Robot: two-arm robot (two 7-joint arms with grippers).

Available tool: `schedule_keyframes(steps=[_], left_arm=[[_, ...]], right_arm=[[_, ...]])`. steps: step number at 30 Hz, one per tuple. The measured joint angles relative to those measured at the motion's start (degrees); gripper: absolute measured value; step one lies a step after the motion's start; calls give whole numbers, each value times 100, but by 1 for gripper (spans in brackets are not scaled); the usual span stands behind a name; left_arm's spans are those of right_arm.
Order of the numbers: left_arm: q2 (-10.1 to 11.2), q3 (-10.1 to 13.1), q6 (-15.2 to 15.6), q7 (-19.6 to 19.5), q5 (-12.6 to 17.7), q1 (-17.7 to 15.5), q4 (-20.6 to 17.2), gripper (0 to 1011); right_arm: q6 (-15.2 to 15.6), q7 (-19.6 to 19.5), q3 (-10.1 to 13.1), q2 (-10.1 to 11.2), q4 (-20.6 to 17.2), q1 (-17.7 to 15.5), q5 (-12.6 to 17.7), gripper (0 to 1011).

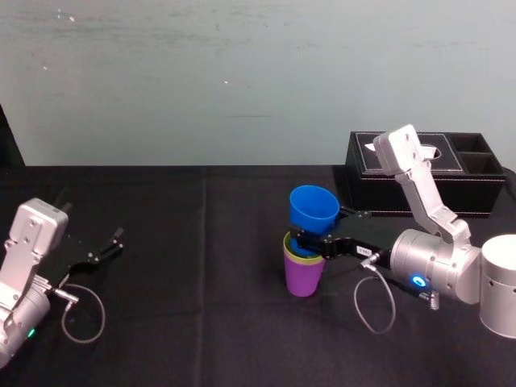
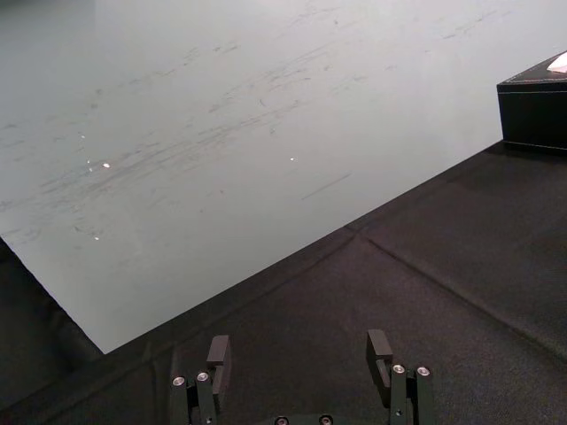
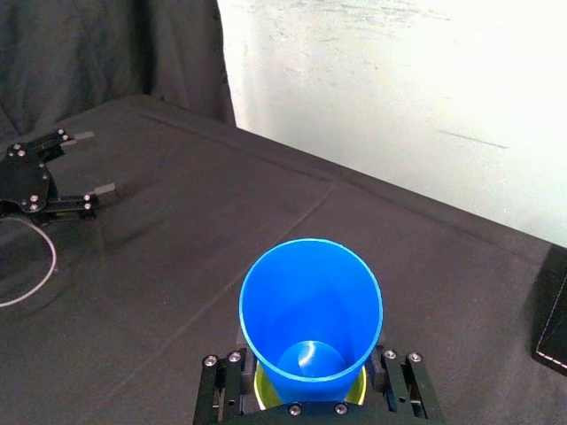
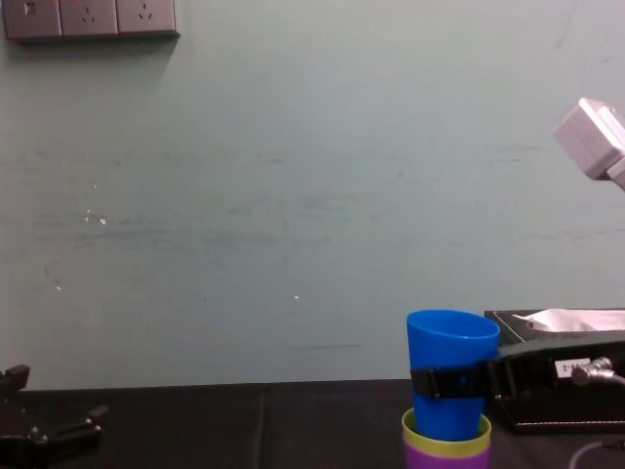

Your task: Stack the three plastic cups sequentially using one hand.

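My right gripper (image 1: 311, 241) is shut on the bright blue cup (image 1: 314, 208), one finger on each side of its lower half. The blue cup (image 3: 310, 301) stands upright and tilts slightly, and its base is sunk into the yellow-green cup (image 1: 299, 256). The yellow-green cup is nested in the purple cup (image 1: 304, 279), which stands on the black cloth. From the chest, the blue cup (image 4: 451, 357) rises well above the yellow-green rim (image 4: 446, 439), with the gripper (image 4: 450, 381) across it. My left gripper (image 1: 111, 244) rests open and empty at the far left.
A black leather-look tissue box (image 1: 427, 173) stands behind my right arm at the back right. The left gripper's cable (image 1: 81, 310) loops on the cloth. The pale wall (image 1: 242, 81) runs close along the table's back edge.
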Motion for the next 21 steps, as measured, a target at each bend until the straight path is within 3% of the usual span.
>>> schedule_keyframes(steps=[21], left_arm=[[0,0,0,0,0,0,0,1000]], right_arm=[[-124,14,-95,-100,246,9,-123,708]])
